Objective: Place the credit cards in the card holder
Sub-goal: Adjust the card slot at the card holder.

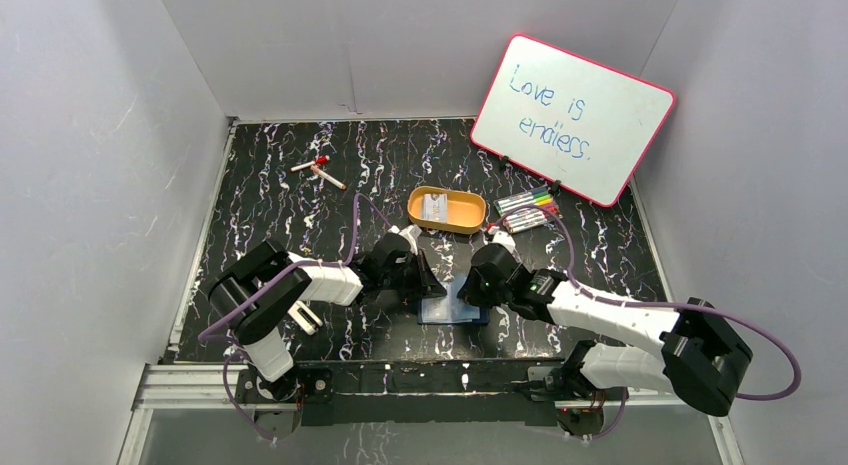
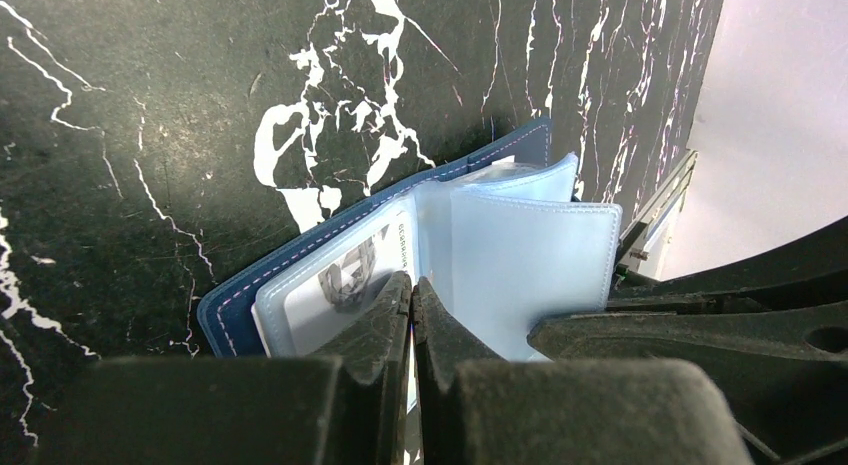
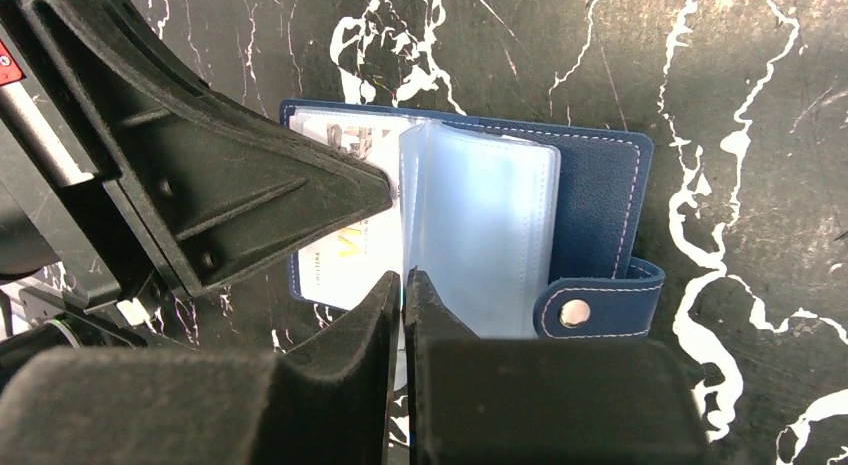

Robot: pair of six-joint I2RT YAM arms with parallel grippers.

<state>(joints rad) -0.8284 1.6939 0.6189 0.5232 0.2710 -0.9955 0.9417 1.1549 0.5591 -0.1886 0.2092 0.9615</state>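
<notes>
Left gripper [image 2: 411, 281], right gripper [image 3: 402, 277] — both pressed together over one open card holder [image 3: 598, 200] — one credit card [image 2: 335, 283] sleeved

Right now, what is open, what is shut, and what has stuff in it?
card holder, open, lying flat
clear sleeves, fanned upward
credit card, inside a sleeve
left gripper, shut
right gripper, shut
orange tray, holding pale cards
whiteboard, written on

Bright, even light falls from above, shadows soft. Near each wrist lens the fingers [image 2: 370, 335] blur; clear sleeves [image 2: 530, 265] beyond their tips show pale glare.
</notes>
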